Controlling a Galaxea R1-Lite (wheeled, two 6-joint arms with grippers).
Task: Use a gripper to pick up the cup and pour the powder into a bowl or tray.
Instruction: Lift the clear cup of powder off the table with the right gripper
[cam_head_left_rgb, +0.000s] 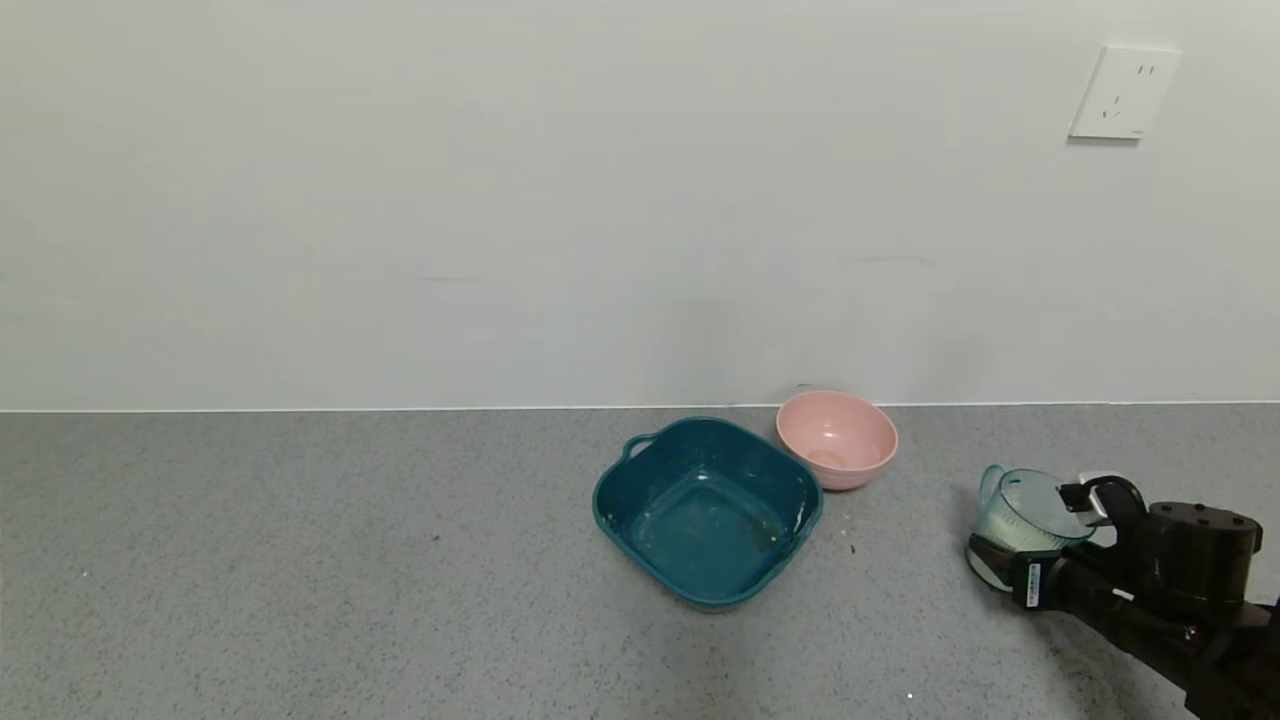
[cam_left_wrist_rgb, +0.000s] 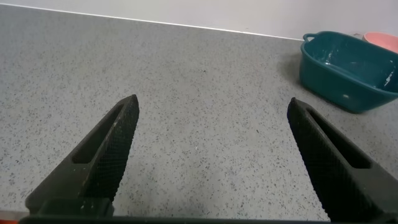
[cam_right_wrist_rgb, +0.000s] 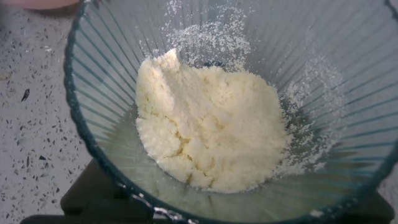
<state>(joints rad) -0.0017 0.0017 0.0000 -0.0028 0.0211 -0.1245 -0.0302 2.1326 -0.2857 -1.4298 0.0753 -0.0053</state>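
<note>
Inside the cup (cam_right_wrist_rgb: 205, 106), clenched by the right pincer (cam_head_left_rgb: 1050, 540), powder (cam_right_wrist_rgb: 208, 127) heaps; left pincer (cam_left_wrist_rgb: 214, 109) released.

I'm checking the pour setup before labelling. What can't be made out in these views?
- Right gripper: in the head view the cup and wrist hide how its jaws stand; the right wrist view is mostly filled by the cup.
- Pink bowl: a tan patch inside, too small to identify.
- Teal tray: cut off by the left wrist view's edge.

Teal tray (cam_head_left_rgb: 708, 510) beside bowl (cam_head_left_rgb: 838, 438); open counter (cam_head_left_rgb: 300, 560) leftward
</note>
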